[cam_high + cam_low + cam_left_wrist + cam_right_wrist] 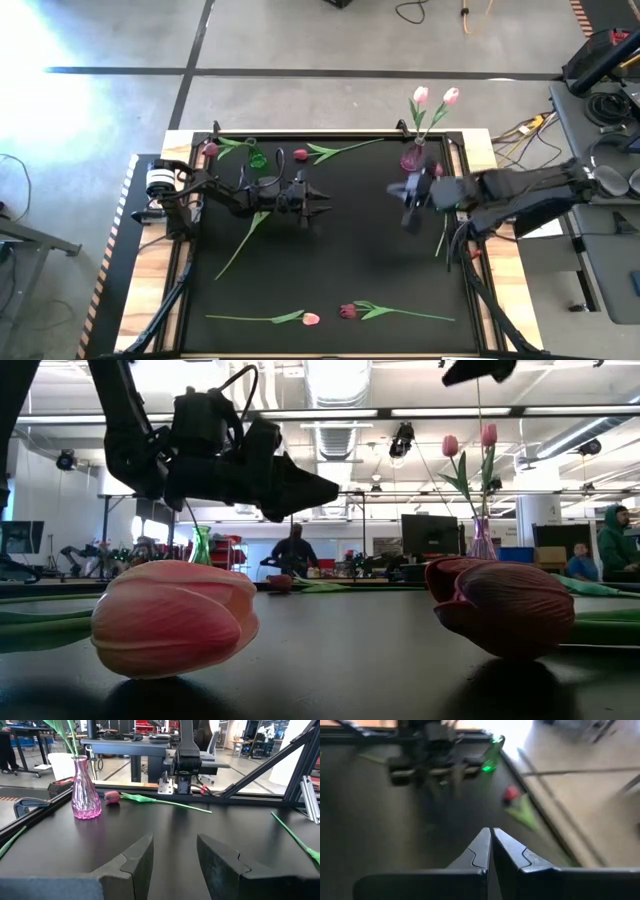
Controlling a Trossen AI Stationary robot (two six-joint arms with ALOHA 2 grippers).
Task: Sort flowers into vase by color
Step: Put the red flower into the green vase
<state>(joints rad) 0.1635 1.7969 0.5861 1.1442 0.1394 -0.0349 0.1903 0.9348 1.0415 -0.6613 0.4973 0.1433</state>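
A pink glass vase [412, 158] at the table's far right holds two pink flowers [435, 96] upright by their stems. A green vase [258, 158] stands at the far left. Loose flowers lie flat on the black table: two red ones [300, 154] along the far edge, one with its head [113, 797] beside the pink vase, and a pink one [311, 319] and a dark red one [347, 311] near the front edge. My left gripper [322, 208] hovers open at mid-table, pointing level toward the right. My right gripper [491, 834] is shut, empty, above the table near the pink vase.
A green stem [245, 240] lies under my left arm. The pink head [175, 615] and the dark red head [510, 605] fill the low view's foreground. Black frame rails [470, 290] run along the table's sides. People [612, 540] stand in the room beyond.
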